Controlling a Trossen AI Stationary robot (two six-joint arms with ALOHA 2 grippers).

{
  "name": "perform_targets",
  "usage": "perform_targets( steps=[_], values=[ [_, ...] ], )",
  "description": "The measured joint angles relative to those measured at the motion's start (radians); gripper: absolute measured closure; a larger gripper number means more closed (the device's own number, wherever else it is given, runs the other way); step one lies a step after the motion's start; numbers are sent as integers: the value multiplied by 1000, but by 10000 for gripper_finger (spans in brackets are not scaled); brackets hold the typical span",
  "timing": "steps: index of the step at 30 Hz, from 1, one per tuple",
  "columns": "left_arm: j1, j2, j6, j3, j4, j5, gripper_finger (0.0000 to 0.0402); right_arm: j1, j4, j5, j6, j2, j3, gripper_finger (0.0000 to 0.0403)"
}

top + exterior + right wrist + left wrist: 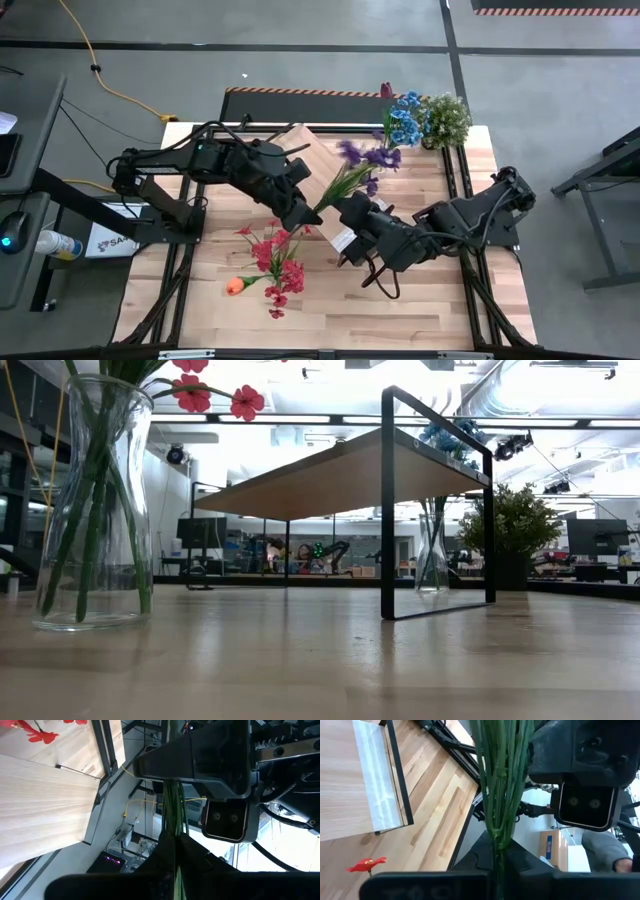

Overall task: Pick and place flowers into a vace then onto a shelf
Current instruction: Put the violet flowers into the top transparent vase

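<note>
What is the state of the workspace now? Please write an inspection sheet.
Surface: plank tabletop, no spill seen.
Job's things: purple flowers held over the shelf; red flowers in a glass vase; blue flowers at the far edge.
Clutter: potted plant.
Grippers: left gripper and right gripper both shut on the purple flowers' stems.
Cables: yellow cable on the floor.
Surroundings: side desk.

Light-wood plank counter [420, 300]. On it: a glass vase [92, 510] holding red flowers [275, 262], the shelf [340, 475] on its dark metal frame, and a second glass vase [432, 555] behind the shelf. A bushy potted plant [446, 120] sits at the far right corner.
</note>
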Motion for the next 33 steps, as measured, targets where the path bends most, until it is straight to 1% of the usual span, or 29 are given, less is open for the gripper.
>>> perform_targets(
  steps=[9,14,27,33],
  values=[
    [0,0,14,0,-5,-2,362,0,0,-1,3,0,0,403],
    [0,0,29,0,0,-22,362,0,0,23,30,0,0,396],
    [1,1,47,0,-9,-42,362,3,-23,88,44,-2,2,326],
    [1,1,66,0,-10,-59,362,22,-29,164,83,-2,2,296]
  ],
)
